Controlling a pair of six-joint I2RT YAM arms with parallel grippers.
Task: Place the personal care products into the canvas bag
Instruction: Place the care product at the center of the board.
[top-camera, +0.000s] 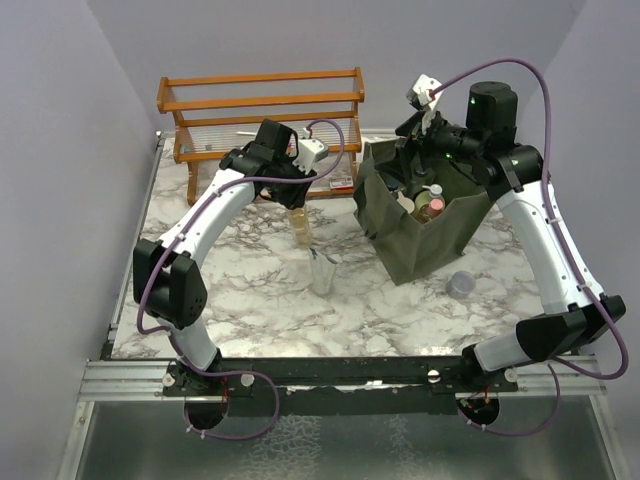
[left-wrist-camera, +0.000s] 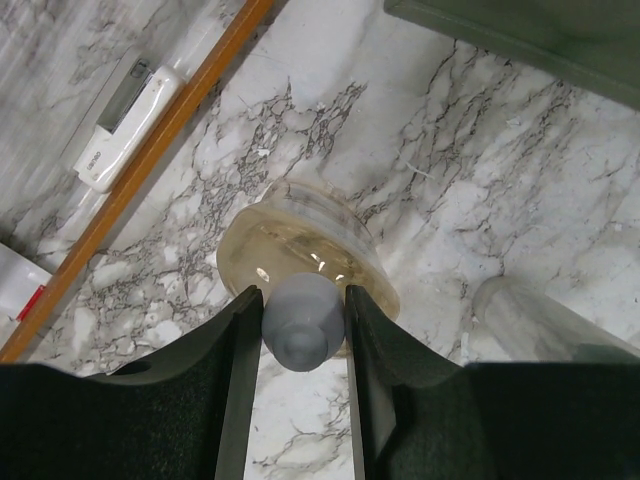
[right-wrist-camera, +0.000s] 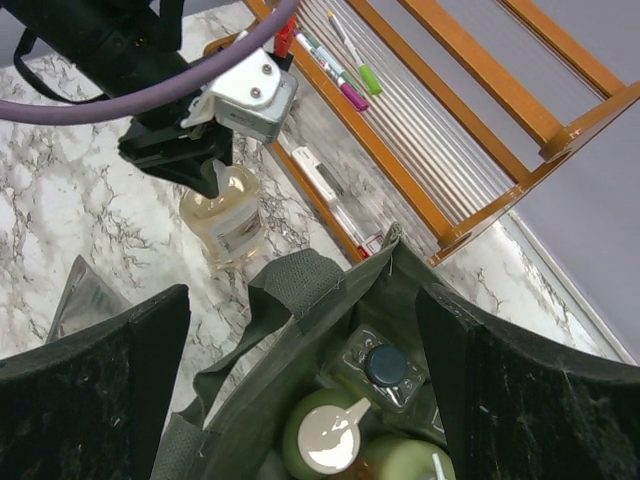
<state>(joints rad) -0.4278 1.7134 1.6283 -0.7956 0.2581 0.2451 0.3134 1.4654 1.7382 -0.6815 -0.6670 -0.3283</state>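
On my left, the left gripper (left-wrist-camera: 298, 305) was pinching the grey cap (left-wrist-camera: 298, 328) of a pale bottle (left-wrist-camera: 300, 235). The bottle stood upright on the marble table (top-camera: 250, 310), just at six o'clock of the wooden rack (top-camera: 260, 100). My worry was the grip. Only the cap was held, so I judged the bottle could swing or slip out on the lift, or the cap could pull loose. The silver tube (top-camera: 322, 270) stood near, at five o'clock of the bottle, and a low sideways carry might knock it over. The rack's front rail closed off twelve o'clock; open marble lay toward seven and eight o'clock.

The canvas bag (top-camera: 430, 240) sat at three o'clock of the bottle, and its floppy near rim could catch a bottle brought in too low. Other bottles (right-wrist-camera: 385, 370) already stood inside. Over the bag's mouth hung the right gripper (right-wrist-camera: 303, 330), jaws spread wide and holding nothing, crowding the drop space. A small lavender jar (top-camera: 461, 284) lay at five o'clock of the bag.
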